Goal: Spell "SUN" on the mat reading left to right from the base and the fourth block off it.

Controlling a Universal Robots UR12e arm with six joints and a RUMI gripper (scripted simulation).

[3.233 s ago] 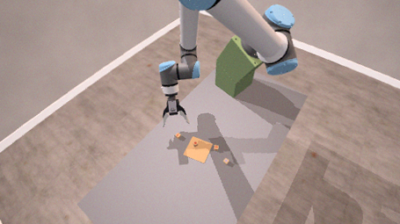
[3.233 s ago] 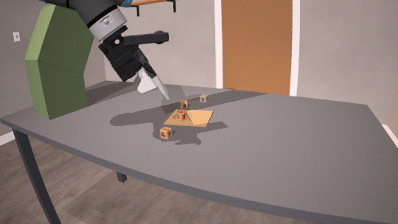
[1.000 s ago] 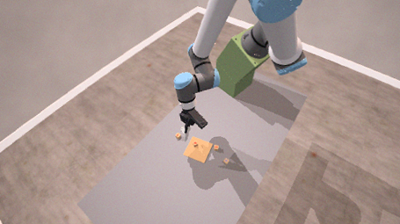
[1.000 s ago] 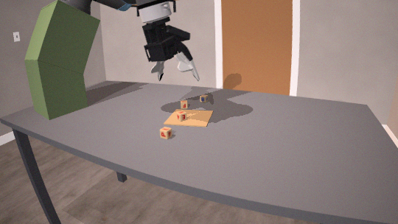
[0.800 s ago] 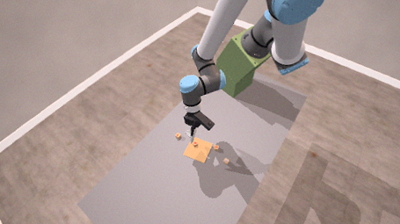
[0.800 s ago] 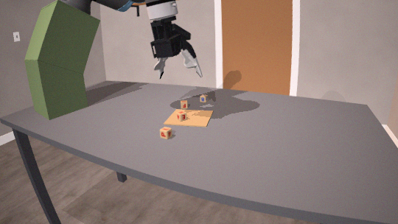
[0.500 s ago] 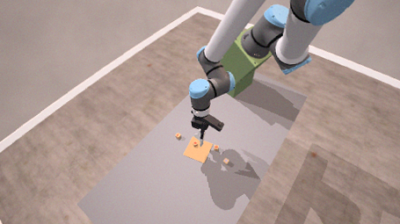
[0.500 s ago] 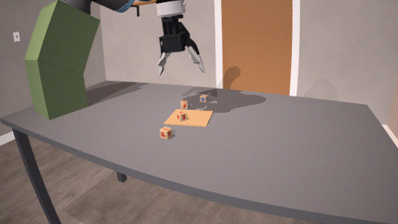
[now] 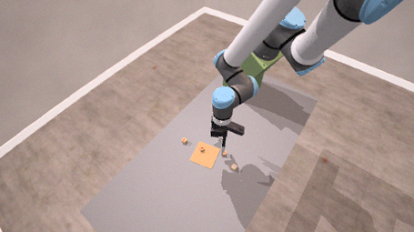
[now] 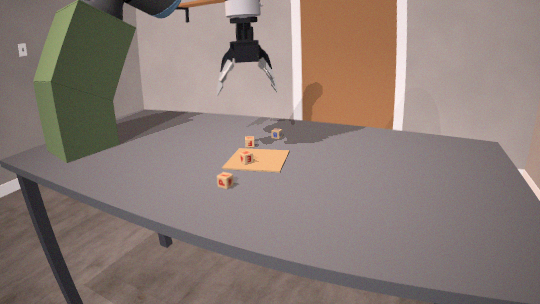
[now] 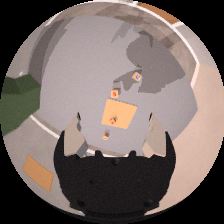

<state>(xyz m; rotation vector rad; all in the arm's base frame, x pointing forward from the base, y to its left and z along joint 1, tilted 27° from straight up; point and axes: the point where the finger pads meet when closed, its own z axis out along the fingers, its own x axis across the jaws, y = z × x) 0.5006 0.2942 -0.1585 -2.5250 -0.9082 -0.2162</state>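
Note:
An orange mat lies on the grey table; it also shows in the overhead view and the wrist view. One wooden block with a red letter sits on the mat near its left edge. A second red-lettered block lies off the mat in front of it. A third red-lettered block lies just behind the mat. A blue-lettered block lies further back. My gripper hangs open and empty high above the blocks.
A green block-shaped base stands at the table's left end. An orange door is in the wall behind the table. The arm's shadow falls on the table behind the blocks.

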